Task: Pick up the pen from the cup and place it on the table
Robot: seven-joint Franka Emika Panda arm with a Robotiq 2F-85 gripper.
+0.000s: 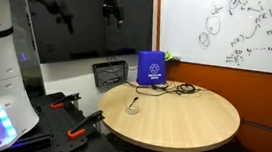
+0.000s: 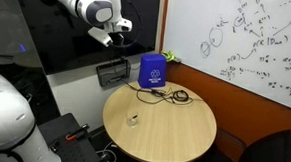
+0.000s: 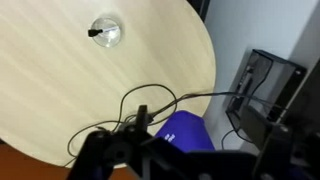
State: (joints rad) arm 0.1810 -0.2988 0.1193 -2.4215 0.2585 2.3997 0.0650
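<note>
At the back of the round wooden counter (image 1: 186, 126) we see a blue bin (image 1: 151, 68) with a white emblem, and black cables (image 1: 180, 88) loop loosely just beside it. Past the counter's far edge stands a black wire tray (image 1: 109, 75), and a scribbled whiteboard (image 1: 241, 31) covers the wall. Well apart from these, near the counter's rim, the small pale cup (image 3: 106, 32) sits alone on bare wood. The pen (image 3: 95, 32) is in it, a short dark stub leaning over the lip (too small for detail). The pincer (image 1: 110, 11) hangs high above the counter; its jaws are parted wide.
</note>
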